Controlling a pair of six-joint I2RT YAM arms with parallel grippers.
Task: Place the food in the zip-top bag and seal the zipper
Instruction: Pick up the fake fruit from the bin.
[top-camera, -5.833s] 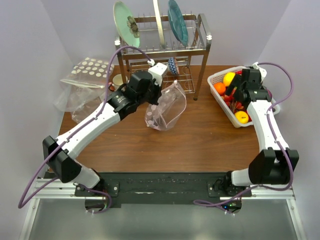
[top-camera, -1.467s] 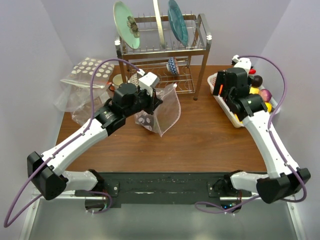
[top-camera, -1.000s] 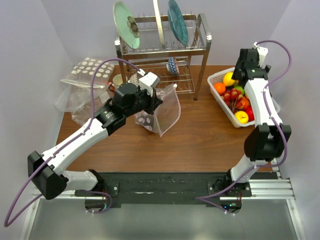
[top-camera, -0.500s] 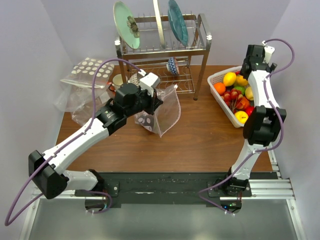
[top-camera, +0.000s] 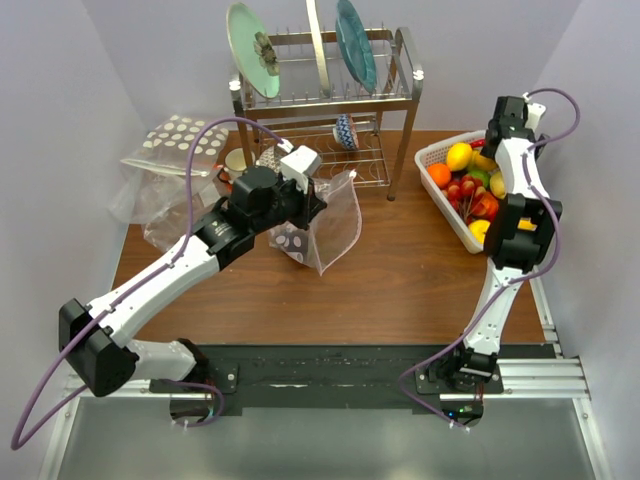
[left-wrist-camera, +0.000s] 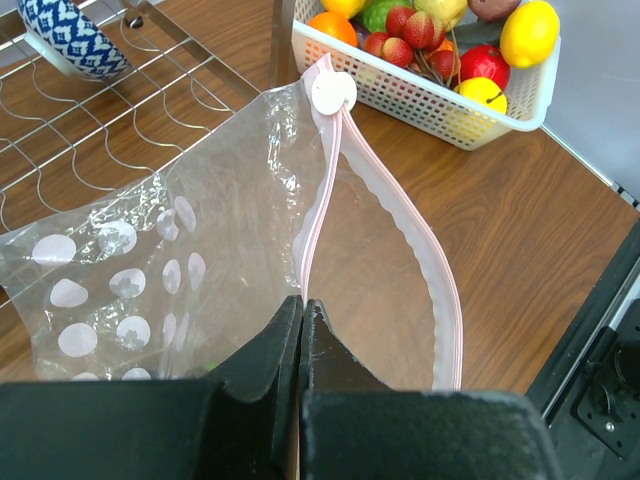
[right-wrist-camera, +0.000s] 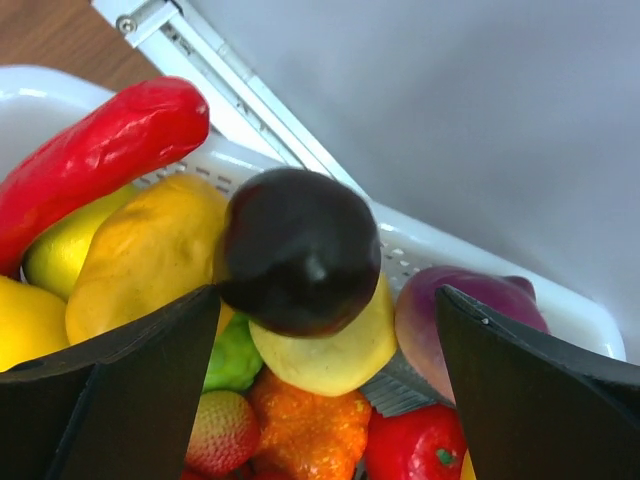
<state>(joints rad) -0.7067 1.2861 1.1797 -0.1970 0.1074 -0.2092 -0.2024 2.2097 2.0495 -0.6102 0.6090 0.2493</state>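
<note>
My left gripper (top-camera: 318, 196) is shut on the mouth edge of the see-through zip-top bag (top-camera: 336, 226) and holds it up, mouth open toward the basket. In the left wrist view the fingers (left-wrist-camera: 300, 312) pinch the near lip beside the pink zipper (left-wrist-camera: 322, 185); its white slider (left-wrist-camera: 333, 92) sits at the far end. The food lies in the white basket (top-camera: 452, 230). My right gripper (top-camera: 500, 122) hangs open over the basket's far end. In the right wrist view the gripper (right-wrist-camera: 325, 390) straddles a dark purple piece (right-wrist-camera: 300, 262) lying on a yellow fruit (right-wrist-camera: 325, 352), without touching it.
A metal dish rack (top-camera: 325, 95) with plates stands at the back. A polka-dot bag (top-camera: 185, 135) and crumpled plastic lie at the far left. A red pepper (right-wrist-camera: 100, 150), a purple onion (right-wrist-camera: 470, 310) and an orange (top-camera: 438, 176) lie in the basket. The wall is close on the right.
My right arm has swung back from over the basket's middle to over its far end, gripper open. My left gripper keeps the bag held up in the same place.
</note>
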